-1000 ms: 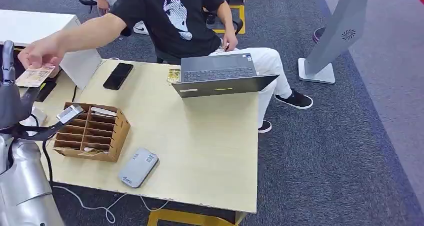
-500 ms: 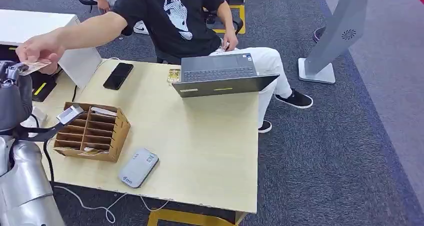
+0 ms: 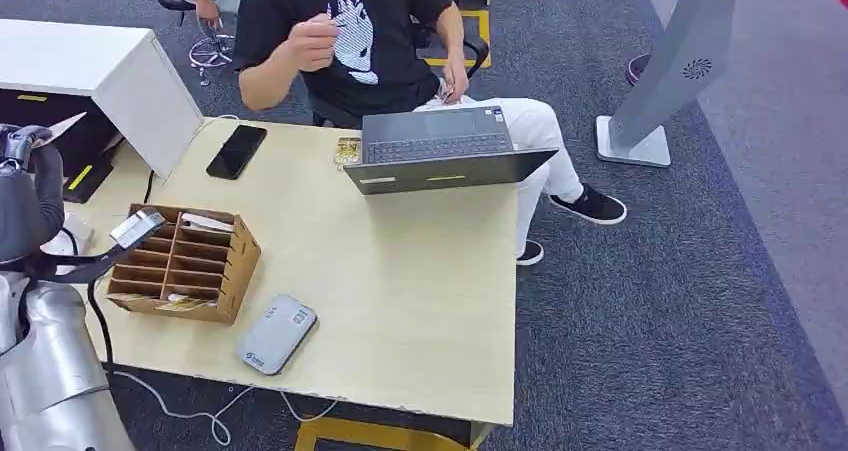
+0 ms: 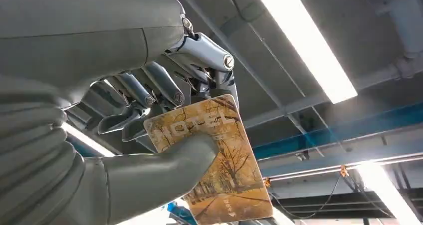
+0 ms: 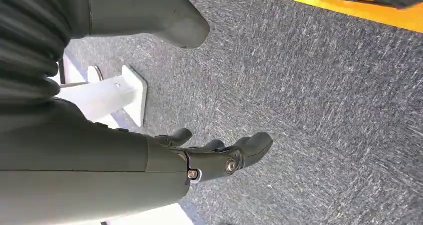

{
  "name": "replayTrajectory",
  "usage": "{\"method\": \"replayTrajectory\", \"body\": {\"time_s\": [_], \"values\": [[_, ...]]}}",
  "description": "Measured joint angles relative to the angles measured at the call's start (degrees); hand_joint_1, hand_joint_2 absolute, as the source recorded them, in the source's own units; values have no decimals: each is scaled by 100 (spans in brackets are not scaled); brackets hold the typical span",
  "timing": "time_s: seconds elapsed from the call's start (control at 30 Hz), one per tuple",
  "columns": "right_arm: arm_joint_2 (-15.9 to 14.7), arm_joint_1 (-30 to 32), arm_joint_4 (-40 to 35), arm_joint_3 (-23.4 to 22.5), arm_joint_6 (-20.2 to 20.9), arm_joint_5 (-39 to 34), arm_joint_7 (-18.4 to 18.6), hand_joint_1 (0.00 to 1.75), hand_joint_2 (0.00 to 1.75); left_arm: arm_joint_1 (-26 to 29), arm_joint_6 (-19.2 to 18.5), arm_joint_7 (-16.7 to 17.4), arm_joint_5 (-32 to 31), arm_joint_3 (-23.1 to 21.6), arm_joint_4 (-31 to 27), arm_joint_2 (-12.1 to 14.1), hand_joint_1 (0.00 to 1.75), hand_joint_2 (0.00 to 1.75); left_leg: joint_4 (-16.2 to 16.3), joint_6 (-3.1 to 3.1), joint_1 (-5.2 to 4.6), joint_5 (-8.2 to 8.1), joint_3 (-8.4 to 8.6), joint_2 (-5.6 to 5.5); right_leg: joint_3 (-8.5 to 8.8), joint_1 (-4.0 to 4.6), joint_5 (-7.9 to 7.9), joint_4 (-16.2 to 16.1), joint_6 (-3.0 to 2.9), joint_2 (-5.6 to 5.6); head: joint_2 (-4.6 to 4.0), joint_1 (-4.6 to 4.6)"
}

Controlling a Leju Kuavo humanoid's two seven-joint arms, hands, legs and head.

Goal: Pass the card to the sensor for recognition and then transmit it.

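Pinching a hotel card (image 4: 214, 155) between thumb and fingers (image 4: 149, 93), the left hand (image 4: 149, 135) holds it raised; the right hand (image 5: 209, 157) hangs empty, fingers loosely apart.

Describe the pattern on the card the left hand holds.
Golden-brown autumn tree scene on the card, clearest in the left wrist view.

A: How is the light?

B: Even and bright from overhead; the table (image 3: 400, 271) throws only soft shadows.

A: Any glare?

B: Yes, the ceiling light strips (image 4: 304, 40) blow out white in the left wrist view.

A: Sharpness?

B: The person's raised hand (image 3: 312, 41) is motion-blurred; the carpet (image 5: 324, 110) looks grainy.
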Motion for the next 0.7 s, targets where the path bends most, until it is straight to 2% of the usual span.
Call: {"method": "replayTrajectory", "body": {"time_s": [0.1, 0.17, 0.2, 0.27, 0.4, 0.47, 0.7], "values": [[0, 0, 0, -20, -9, 0, 0, 0, 175, 11, 0, 33, 125, 0, 2, -50, 175, 175, 1, 0, -1, 0, 1, 1, -5, 0, 0, -2, 0, 0, 0, 0], [0, -2, 0, -50, -18, -9, 0, 0, 175, 17, 7, 138, 666, -51, 171, -131, 175, 175, 1, 0, -6, 0, 2, -1, -5, -4, 0, -2, 1, 0, 0, -2], [0, -6, 0, -79, -24, -11, -9, 0, 175, 52, 15, 293, 1037, -147, 385, -182, 175, 175, 1, 0, -7, 0, 3, -2, -4, -5, 0, -2, 1, -1, 0, 0], [0, -6, 0, -116, -48, -31, -50, 0, 175, 240, 13, 749, 1444, -512, 625, -275, 175, 175, 1, 1, -6, 0, 2, -1, -4, -4, 0, -2, 1, 0, 0, -2], [0, -3, 0, -190, -120, -44, -109, 0, 175, 646, 15, 1378, 2350, -1549, 988, -334, 175, 175, 2, 4, -7, -3, 0, 1, -4, -5, 1, -2, 2, 2, 0, 0], [0, 7, 0, -223, -127, -46, -111, 0, 175, 789, 15, 1454, 2498, -1942, 1084, -345, 175, 175, 3, 5, -7, -4, -3, 0, -4, -5, 0, -3, 2, 1, 0, 2], [0, 46, 0, -315, -190, -131, -172, 0, 175, 1110, -153, 1714, 2872, -2833, 1187, -256, 175, 175, 3, 7, -4, -5, -3, 0, -6, -4, -1, -3, 1, 1, 0, -2]]}}
